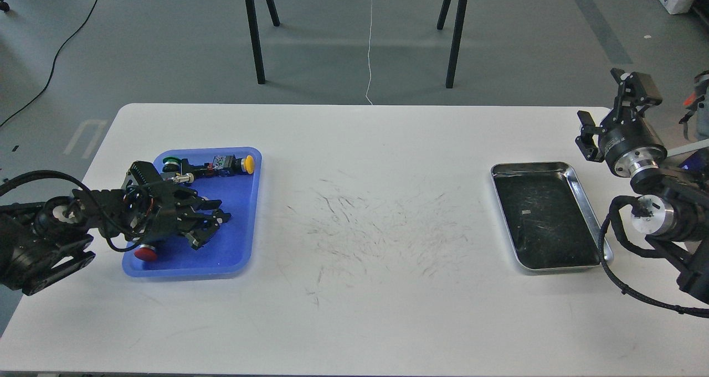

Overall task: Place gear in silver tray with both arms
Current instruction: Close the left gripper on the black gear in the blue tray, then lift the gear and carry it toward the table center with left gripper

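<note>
Presently the left gripper (pixel 210 228) sits low with fingers closing in the blue plastic tray (pixel 243 211) of small parts, seemingly seeking the gear, unidentifiable, while the right gripper (pixel 606 103), spread unclear, waits beside the empty shallow shiny silver tray (pixel 582 186) far right.

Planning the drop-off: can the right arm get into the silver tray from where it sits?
Probably yes. The right gripper hangs just beyond the silver tray, nothing between them.
</note>
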{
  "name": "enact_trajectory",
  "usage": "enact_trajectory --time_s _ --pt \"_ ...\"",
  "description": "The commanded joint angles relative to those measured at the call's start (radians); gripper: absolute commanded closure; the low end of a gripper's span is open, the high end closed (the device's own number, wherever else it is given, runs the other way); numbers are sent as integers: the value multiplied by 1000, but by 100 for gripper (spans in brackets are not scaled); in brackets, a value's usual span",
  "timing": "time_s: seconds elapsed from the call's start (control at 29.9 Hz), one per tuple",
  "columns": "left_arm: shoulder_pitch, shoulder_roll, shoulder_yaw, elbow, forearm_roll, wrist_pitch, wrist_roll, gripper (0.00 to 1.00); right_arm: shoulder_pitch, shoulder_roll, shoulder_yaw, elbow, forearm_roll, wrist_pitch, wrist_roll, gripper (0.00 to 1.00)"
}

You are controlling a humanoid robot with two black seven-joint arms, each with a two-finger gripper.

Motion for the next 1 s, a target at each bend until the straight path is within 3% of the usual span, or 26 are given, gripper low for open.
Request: enact_trajectory --time_s 0.0,0.7,0.97 --pt "-7 1 -1 4 4 18 0 78 0 0 0 0 0 0 0 1" --pt "-65 16 -17 -26 -5 41 0 84 -3 0 -5 -5 0 0 0 1" --pt "-91 5 -29 -58 -184 37 0 83 -3 0 -5 -5 -2 0 0 1"
